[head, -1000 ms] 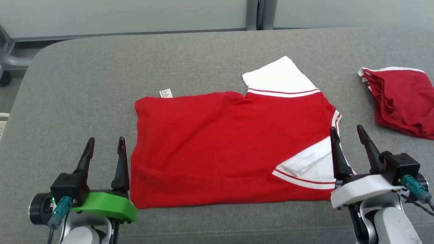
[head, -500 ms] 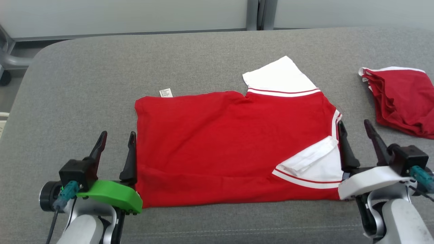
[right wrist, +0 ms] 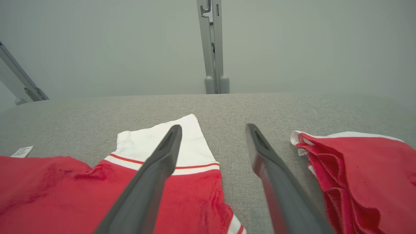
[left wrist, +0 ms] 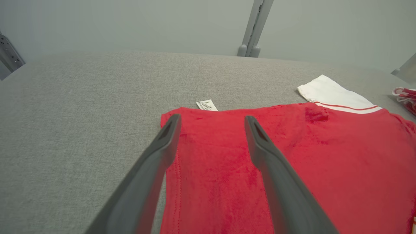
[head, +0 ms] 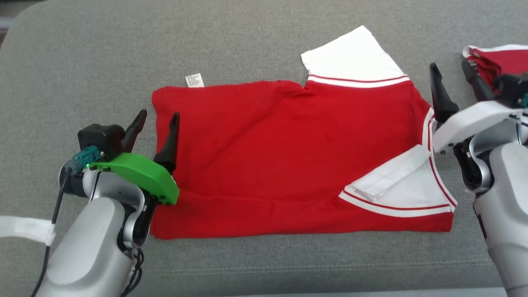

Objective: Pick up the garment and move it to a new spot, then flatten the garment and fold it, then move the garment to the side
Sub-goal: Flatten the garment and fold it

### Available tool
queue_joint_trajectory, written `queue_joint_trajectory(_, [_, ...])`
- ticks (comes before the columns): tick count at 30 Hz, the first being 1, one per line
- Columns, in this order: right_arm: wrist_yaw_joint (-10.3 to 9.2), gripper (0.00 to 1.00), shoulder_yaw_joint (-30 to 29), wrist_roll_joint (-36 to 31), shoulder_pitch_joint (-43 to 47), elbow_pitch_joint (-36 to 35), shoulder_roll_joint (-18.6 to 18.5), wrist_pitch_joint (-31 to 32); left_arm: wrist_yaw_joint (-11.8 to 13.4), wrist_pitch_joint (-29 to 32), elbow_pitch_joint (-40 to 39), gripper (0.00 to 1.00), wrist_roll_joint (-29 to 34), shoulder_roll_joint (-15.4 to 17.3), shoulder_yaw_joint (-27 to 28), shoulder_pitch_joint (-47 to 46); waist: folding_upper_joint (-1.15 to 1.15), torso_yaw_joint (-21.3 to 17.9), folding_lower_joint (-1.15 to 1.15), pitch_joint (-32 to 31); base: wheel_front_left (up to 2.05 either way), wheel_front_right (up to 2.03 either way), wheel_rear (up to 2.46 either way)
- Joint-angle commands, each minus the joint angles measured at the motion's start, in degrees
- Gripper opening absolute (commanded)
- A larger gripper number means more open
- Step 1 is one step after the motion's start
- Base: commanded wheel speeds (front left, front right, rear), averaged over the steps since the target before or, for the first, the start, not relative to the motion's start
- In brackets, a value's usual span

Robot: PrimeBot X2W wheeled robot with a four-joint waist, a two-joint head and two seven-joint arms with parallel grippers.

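Grey table point(head: 103, 62) bearing red-and-white shirt point(head: 280, 140) mid-frame, flattened, lower-right sleeve point(head: 396, 185) turned in, main folds and side move seemingly pending; left end effector point(head: 159, 113) and right end effector point(head: 449, 64) spread, empty.
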Motion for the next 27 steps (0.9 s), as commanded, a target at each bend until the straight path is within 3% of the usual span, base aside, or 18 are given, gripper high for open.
queue_joint_trajectory(1, [-0.03, 1.0, 1.3, 1.4, -2.7, 1.1, -0.9, 0.6, -0.8, 0.4, 1.0, 1.0, -0.7, -0.4, 0.2, -2.1, 0.0, 2.4, 0.0, 5.7, 0.0, 0.0, 0.0])
queue_joint_trajectory(6, [-0.03, 1.0, 6.8, 4.9, -11.6, 6.4, -5.2, 4.0, -3.8, 2.6, 5.6, 1.0, -2.9, -2.1, 0.2, -8.3, 0.0, 4.9, 0.0, 10.2, 0.0, 0.0, 0.0])
queue_joint_trajectory(14, [-0.03, 1.0, 14.4, 8.4, -22.0, 12.4, -9.0, 7.4, -7.1, 4.4, 12.3, 1.0, -4.8, -4.1, -0.1, -16.3, 0.0, 7.3, 0.0, 14.7, 0.0, 0.0, 0.0])
queue_joint_trajectory(27, [-0.03, 1.0, 23.0, 12.4, -35.0, 25.1, -9.5, 7.8, -10.2, 6.4, 21.5, 1.0, -7.2, -6.8, -2.7, -25.0, 0.0, 9.6, 0.0, 18.1, 0.0, 0.0, 0.0])
